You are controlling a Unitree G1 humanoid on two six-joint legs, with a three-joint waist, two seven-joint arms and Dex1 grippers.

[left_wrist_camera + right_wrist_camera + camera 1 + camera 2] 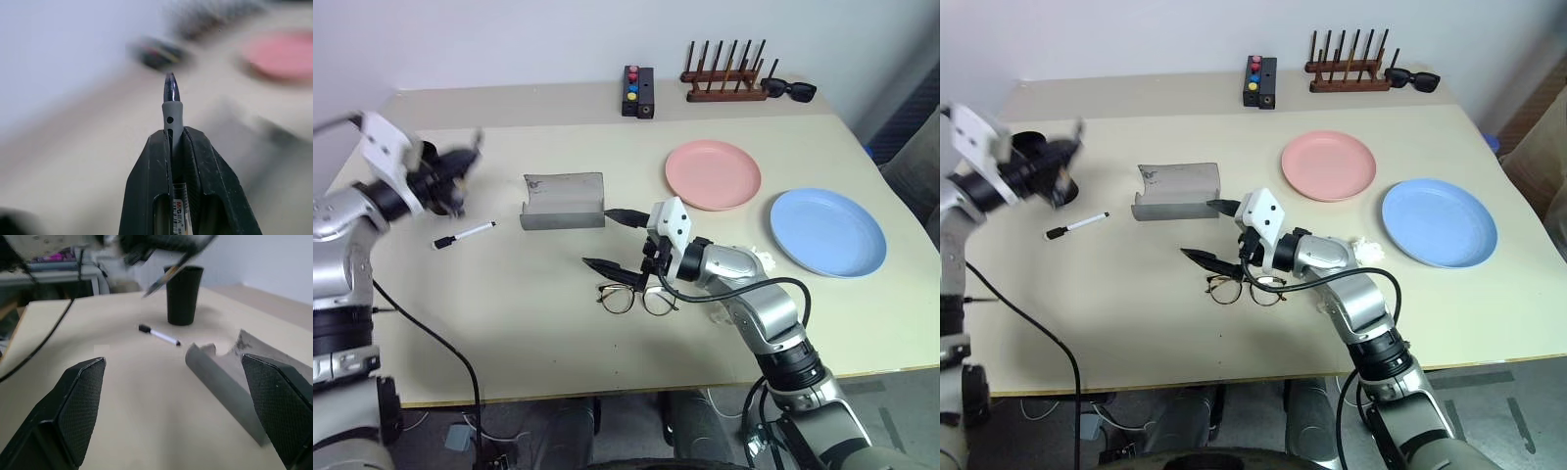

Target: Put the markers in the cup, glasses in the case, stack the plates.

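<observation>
We see our left gripper (177, 147) raised at the table's (509, 323) nine o'clock edge, its two black fingers clamped together on the thin dark marker (171, 105). Our left wrist view shows what the head views blur: the grey barrel pinched between the pads, its dark tip poking out past the fingertips. In the right wrist view that same marker (168, 276) slants just over the rim of the black cup (182, 296), which the head views leave mostly hidden behind the left hand.

The white marker (464, 235) lies flat on the table near the cup, toward four o'clock from the left hand in the head view, and the right wrist view places it between the cup and the open grey case (563, 201).

Our right gripper (619, 241) points toward nine o'clock with its fingers spread wide apart and holding nothing; one finger ends at the case's near corner, the other lies just above the glasses (636, 299). The glasses rest on the table at five o'clock from the case, outside it.

The pink plate (713, 174) and the blue plate (827, 231) lie side by side, unstacked, at three o'clock from the case.
</observation>
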